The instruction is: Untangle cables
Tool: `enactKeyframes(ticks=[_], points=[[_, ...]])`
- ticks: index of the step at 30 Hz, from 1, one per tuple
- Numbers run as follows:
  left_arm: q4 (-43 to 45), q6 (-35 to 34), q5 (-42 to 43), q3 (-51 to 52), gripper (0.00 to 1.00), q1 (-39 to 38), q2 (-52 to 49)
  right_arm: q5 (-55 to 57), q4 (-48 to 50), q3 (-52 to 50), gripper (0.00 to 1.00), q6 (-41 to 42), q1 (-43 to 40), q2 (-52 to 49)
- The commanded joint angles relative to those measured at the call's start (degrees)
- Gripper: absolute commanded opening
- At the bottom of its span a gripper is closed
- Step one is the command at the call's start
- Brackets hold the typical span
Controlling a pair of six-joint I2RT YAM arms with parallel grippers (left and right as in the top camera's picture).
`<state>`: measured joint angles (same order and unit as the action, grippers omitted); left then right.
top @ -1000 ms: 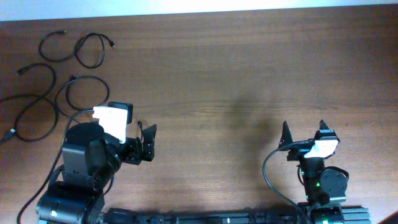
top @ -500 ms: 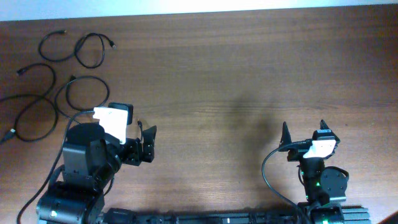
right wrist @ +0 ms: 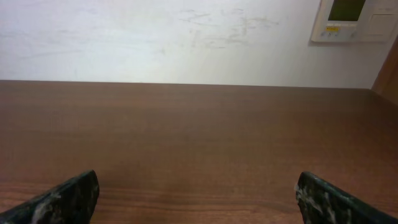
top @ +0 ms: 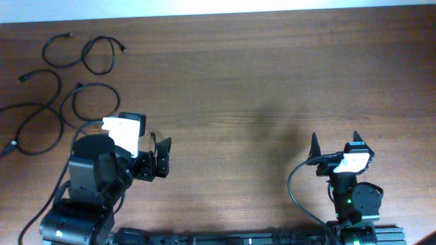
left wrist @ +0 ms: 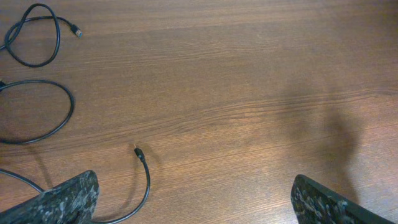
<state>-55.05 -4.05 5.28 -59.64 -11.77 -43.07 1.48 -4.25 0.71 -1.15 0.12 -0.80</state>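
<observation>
Several thin black cables [top: 65, 88] lie as loose separate loops at the far left of the table. Two small loops sit at the top left [top: 99, 54], larger ones below them [top: 37, 126]. In the left wrist view I see a loop [left wrist: 37, 112], another with a blue plug tip [left wrist: 37, 34], and a strand with a plug end [left wrist: 144, 174] near the left finger. My left gripper [top: 160, 156] is open and empty, right of the cables. My right gripper [top: 334, 146] is open and empty, far right.
The brown wooden table [top: 259, 82] runs to a white wall at the back [right wrist: 186, 37]. A wall panel [right wrist: 351, 18] shows at the top right of the right wrist view. The arm bases stand at the table's near edge.
</observation>
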Motion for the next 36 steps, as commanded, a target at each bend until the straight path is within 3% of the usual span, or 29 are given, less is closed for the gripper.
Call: enactKeyframes(ticks=[1,36], points=[[-0.1,0.7,-0.6,0.3,0.99,0.2,0.1,-0.1,-0.5,-0.4,0.98,-0.1,-0.2,0.6],[-0.3,0.7,-0.6,0.3,0.99,0.2,0.1,-0.2,-0.4,-0.4,0.98,-0.1,0.2,0.6]])
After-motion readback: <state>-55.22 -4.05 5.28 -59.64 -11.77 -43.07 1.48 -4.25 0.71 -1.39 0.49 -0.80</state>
